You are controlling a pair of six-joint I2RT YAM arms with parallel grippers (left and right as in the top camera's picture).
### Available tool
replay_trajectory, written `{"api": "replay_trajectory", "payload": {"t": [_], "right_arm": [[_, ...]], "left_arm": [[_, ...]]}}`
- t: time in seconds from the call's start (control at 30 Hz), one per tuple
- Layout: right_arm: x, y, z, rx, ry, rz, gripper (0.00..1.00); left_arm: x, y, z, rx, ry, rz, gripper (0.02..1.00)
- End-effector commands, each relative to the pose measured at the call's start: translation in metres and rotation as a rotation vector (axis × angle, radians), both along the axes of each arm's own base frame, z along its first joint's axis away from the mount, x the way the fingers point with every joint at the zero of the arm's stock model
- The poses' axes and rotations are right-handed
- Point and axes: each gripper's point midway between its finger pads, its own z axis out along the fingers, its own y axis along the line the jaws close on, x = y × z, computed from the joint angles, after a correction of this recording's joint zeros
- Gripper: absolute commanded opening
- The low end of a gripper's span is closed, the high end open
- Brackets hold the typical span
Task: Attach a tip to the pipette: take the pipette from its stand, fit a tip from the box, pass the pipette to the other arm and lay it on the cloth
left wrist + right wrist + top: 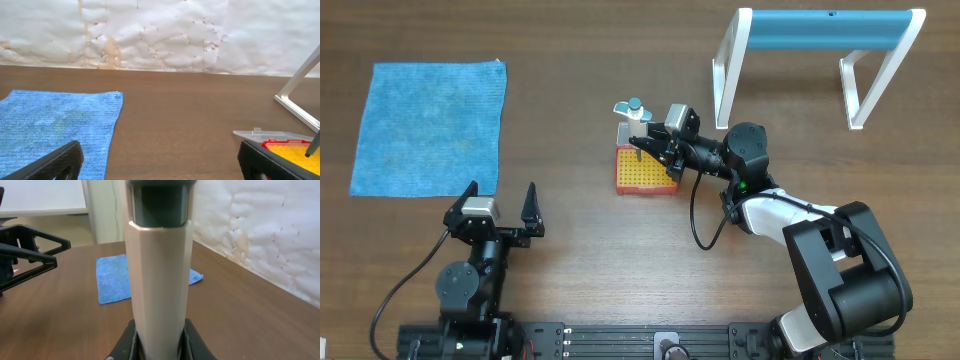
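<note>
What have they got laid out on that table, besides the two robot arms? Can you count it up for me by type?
Blue cloth: 1
Pipette: 1
Orange tip box: 1
White and blue stand: 1
Total: 4

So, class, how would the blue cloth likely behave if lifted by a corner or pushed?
The cloth lies thin and flat, so it is probably light and floppy and would drape. Its edges look slightly wavy, so pushed, it would likely bunch rather than slide.
</note>
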Motion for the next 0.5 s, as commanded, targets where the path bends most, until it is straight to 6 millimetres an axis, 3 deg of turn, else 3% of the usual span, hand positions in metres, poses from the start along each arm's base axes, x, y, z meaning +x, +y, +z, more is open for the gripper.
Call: {"api": "replay_trajectory", "payload": {"t": [0.03,0.5], "right_arm": [[-0.004,0.000,0.000,0.006,0.037,0.015,0.077],[0.000,0.000,-0.018,-0.032,0.038,0.003,0.080]], "left_arm": [[0.000,-0.003,-0.001,0.008,0.001,-0.019,0.998],[0.000,-0.003,-0.001,0.008,0.001,-0.019,0.998]]}}
